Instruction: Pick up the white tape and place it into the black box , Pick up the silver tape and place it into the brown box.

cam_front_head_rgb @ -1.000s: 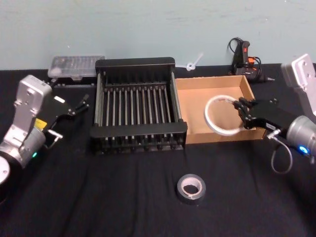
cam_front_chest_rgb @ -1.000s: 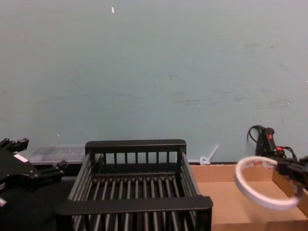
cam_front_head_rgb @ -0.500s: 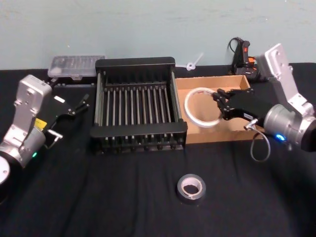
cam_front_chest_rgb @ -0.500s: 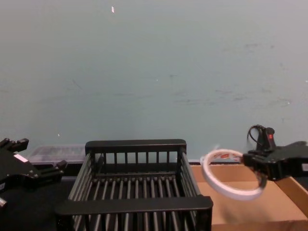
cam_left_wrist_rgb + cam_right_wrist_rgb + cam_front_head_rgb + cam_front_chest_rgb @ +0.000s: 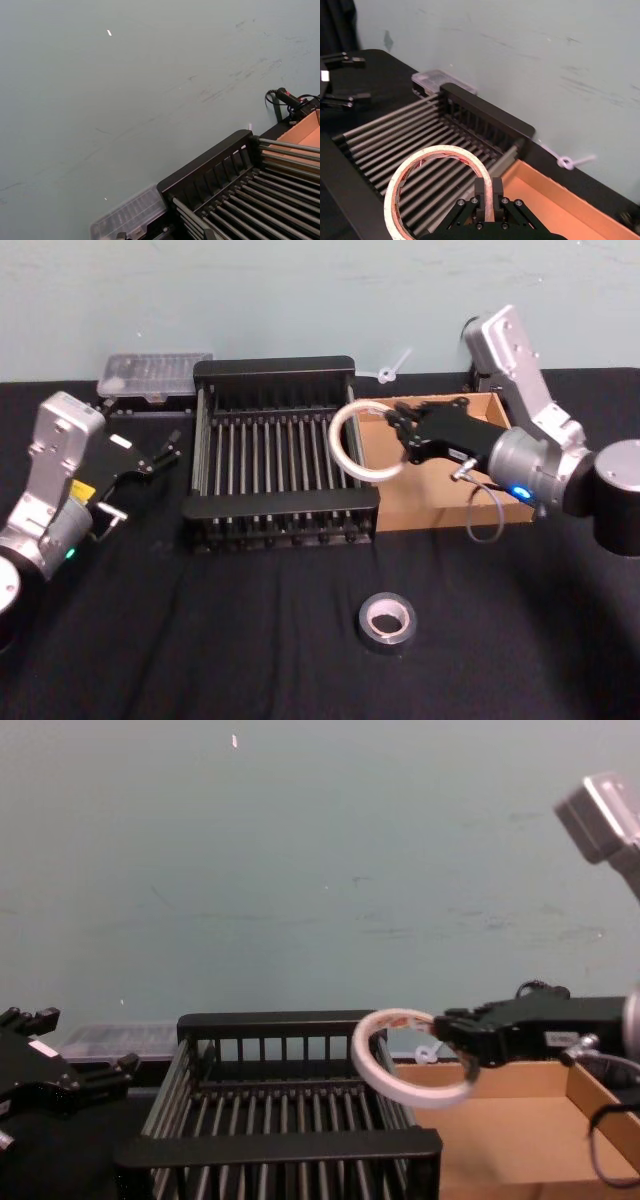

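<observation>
Silver-grey arm links, black claws; right claw (image 5: 403,436) trailing grey cable loop; left claw (image 5: 160,455) black.

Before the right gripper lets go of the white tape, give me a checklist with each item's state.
1. Right gripper shut on the white tape: ok.
2. Tape held clear above the black box: ok.
3. Whole ring inside the box's rims: not ok; it straddles the rim nearest the brown box.
4. Black box floor free: ok.
5. Left gripper parked aside, out of the path: ok.
6. Silver tape on the table, waiting: ok.
</observation>
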You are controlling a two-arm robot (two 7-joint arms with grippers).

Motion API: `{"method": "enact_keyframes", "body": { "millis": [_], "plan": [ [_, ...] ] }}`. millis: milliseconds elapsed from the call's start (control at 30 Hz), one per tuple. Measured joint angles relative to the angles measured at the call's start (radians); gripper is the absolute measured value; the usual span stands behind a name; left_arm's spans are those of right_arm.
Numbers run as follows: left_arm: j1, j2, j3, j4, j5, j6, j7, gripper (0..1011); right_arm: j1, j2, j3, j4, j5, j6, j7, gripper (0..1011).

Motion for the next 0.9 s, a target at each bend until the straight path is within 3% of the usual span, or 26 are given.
{"method": "enact_keyframes", "body": {
  "millis": [567, 900],
  "plan": [
    [0.000, 0.000, 0.000, 0.000, 0.000, 0.000, 0.000, 1001, 0.111, -0.086, -0.076, 0.131, -0.042, -0.039, 0.028, 95],
    [0.000, 0.000, 0.000, 0.000, 0.000, 0.000, 0.000, 1001, 0.133, -0.109, -0.085, 0.166, -0.053, -0.049, 0.027, 94]
  ]
}}
